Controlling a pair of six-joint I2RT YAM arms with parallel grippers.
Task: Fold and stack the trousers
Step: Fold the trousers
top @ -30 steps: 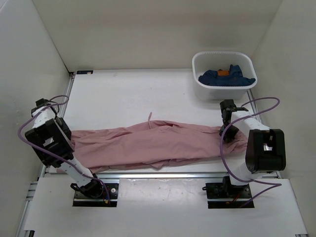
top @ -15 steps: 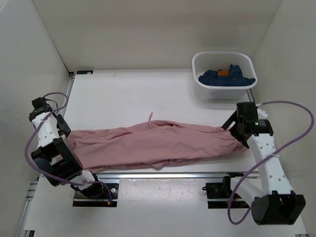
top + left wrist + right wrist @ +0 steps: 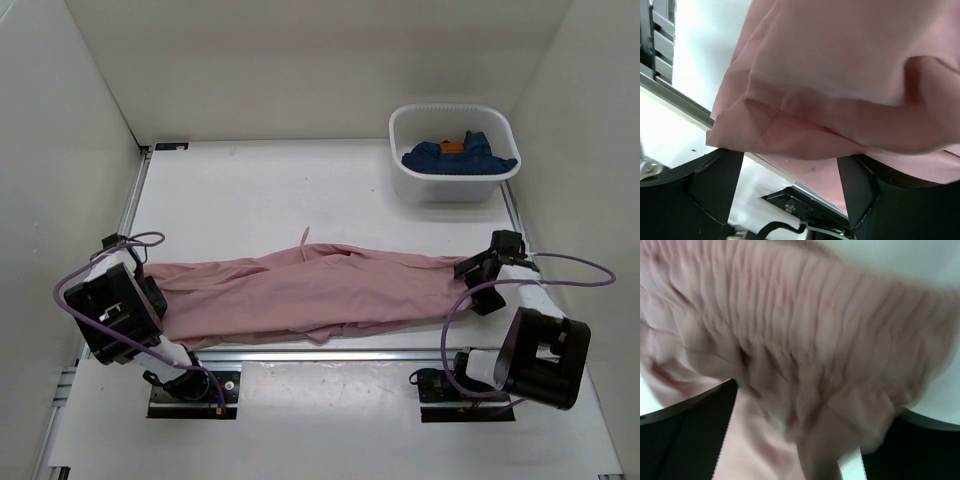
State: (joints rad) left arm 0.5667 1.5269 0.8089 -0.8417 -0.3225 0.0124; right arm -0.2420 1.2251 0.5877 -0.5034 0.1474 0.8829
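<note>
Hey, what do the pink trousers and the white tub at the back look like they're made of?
Trousers: thin, soft cloth, matte; they lie in limp folds, with a stitched hem and a gathered band that looks elastic. Woven or knit, I cannot tell. Tub: probably moulded plastic, smooth and faintly glossy, judging by its rolled rim and rounded corners.

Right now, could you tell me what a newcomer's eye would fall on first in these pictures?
The dusty-pink trousers stretch in a long crumpled band across the near side of the white table. An open gripper sits at each end: the left gripper at the hem, the right gripper at the gathered waistband. At the far right stands a white tub holding a navy garment with an orange tag.
</note>
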